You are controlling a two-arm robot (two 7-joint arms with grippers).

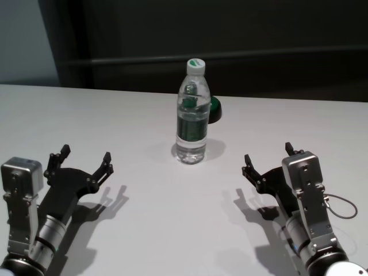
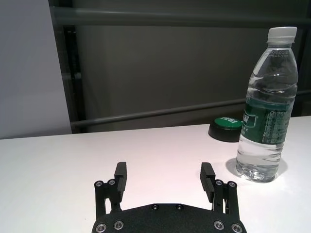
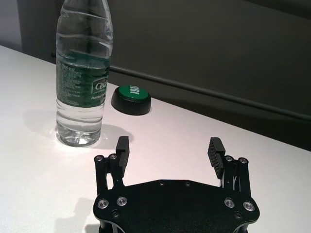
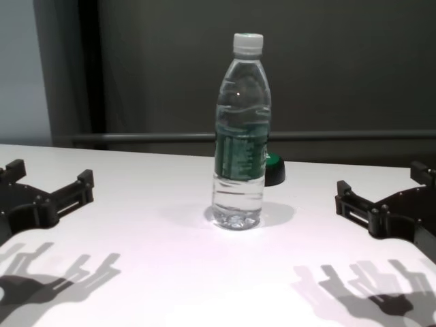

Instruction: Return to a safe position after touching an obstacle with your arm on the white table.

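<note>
The obstacle, a tall clear water bottle (image 1: 191, 112) with a white cap and dark green label, stands upright at the middle of the white table (image 1: 144, 230). It also shows in the chest view as the bottle (image 4: 238, 133), in the left wrist view (image 2: 267, 107) and in the right wrist view (image 3: 81, 77). My left gripper (image 1: 86, 155) hovers open over the table, near and left of the bottle, apart from it. My right gripper (image 1: 269, 154) is open too, near and right of the bottle. Nothing lies between either pair of fingers.
A low black round object with a green top (image 1: 214, 109) sits just behind and to the right of the bottle, near the table's far edge. A dark wall with a rail runs behind the table.
</note>
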